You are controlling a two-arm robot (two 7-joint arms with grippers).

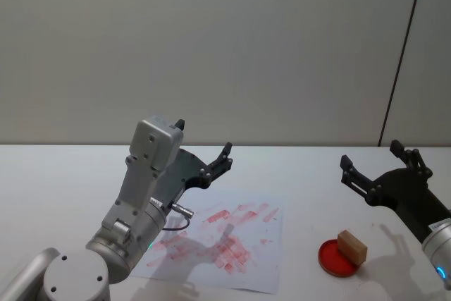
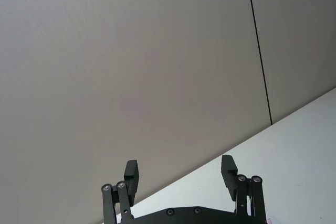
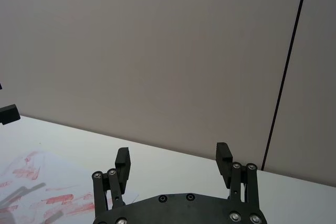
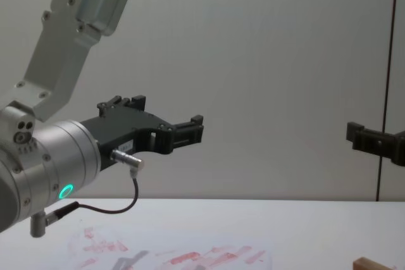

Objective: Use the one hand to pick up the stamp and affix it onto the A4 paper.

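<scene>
Wall: plain grey, one dark vertical seam at the right.

Table: white, flat.

Left arm: silver, raised well above the table. In head view it overlaps the paper's left edge. Green light on the wrist, black cable looping beneath it.

Left gripper: black, 2 fingers, spread wide, nothing between them. Left wrist view shows the same, w/ fingers set against wall and table edge. It points fwd and toward the right.

Paper: white sheet lying flat on the table, centre-left of the head view. Red and pink smudged prints cover its middle, and an arm shadow falls across them. Part of it also shows in the right wrist view.

Right gripper: black, 2 fingers, blue light on the silver wrist. It is held above the table at the right, fingers released and wide apart, empty. It is clear of the stamp, which lies nearer the robot.

Dish: small, round, red, on the table right of the paper, not touching it.

Stamp: tan wooden block resting on the dish, toward its right side, w/ neither gripper touching it. Its top also shows at the chest view's lower right corner.
</scene>
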